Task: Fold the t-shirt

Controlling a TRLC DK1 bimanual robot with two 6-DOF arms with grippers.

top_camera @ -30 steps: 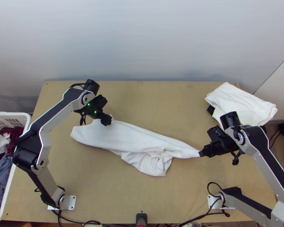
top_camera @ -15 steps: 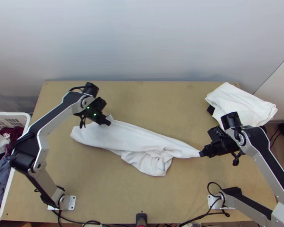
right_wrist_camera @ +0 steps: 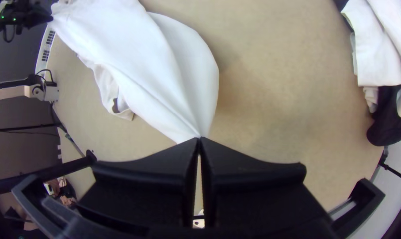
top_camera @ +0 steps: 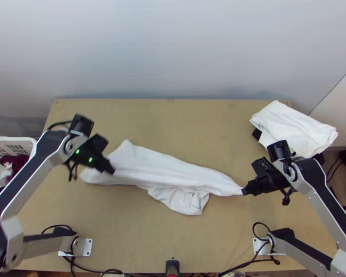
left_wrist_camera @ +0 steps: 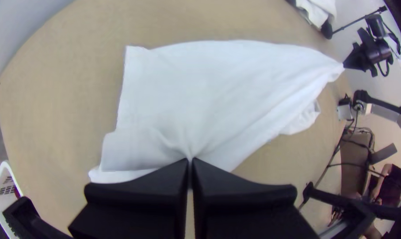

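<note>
— What is held by the left gripper (top_camera: 110, 170)?
— The white T-shirt (top_camera: 168, 171) is pinched near one end, between its fingertips.
— And by the right gripper (top_camera: 245, 190)?
— The opposite end is clamped and gathered to a point.
— How is the shirt laid?
— It is stretched between the grippers across the table (top_camera: 173, 237), loosely folded, with a crumpled part on the near side.
— What is placed farther out?
— White cloth (top_camera: 293, 127) is piled at the table's far right corner; a laundry basket (top_camera: 16, 138) is set beside its left edge.
</note>
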